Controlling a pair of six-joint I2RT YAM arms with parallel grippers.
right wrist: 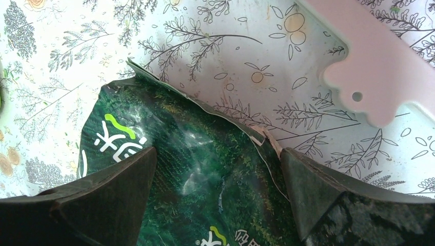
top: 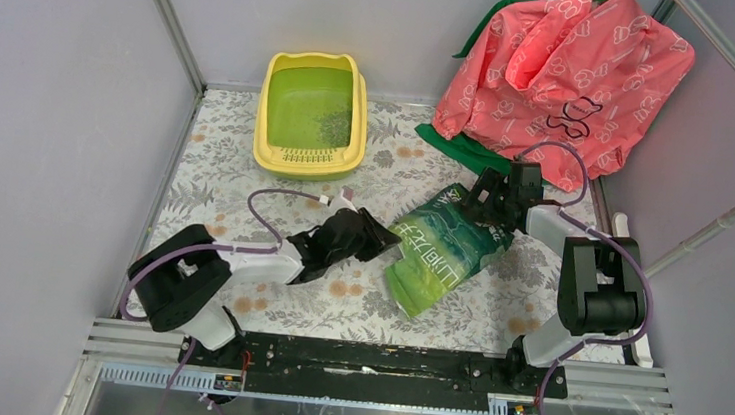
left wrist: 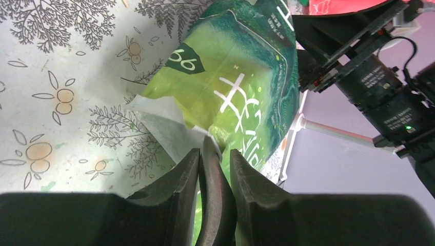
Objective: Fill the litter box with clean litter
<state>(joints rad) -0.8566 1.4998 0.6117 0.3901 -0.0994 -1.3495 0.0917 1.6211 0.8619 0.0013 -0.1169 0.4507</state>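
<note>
The yellow litter box [top: 270,109] stands at the back left, green inside, with a small grainy patch of litter [top: 335,124] on its right side. A glossy green litter bag [top: 440,254] lies flat mid-table. My left gripper [top: 386,237] is at the bag's left edge. In the left wrist view its jaws [left wrist: 214,152] stand narrow, pinching a thin dark fold of the bag [left wrist: 241,77]. My right gripper [top: 480,199] hovers over the bag's far torn end. Its fingers [right wrist: 218,154] are spread wide above the bag [right wrist: 205,174], holding nothing.
A pink printed sack [top: 566,74] over green cloth [top: 459,147] fills the back right corner. A pale pink scoop [right wrist: 369,72] lies on the floral table cover [top: 355,302] beyond the bag's torn end. Grey walls close in on three sides.
</note>
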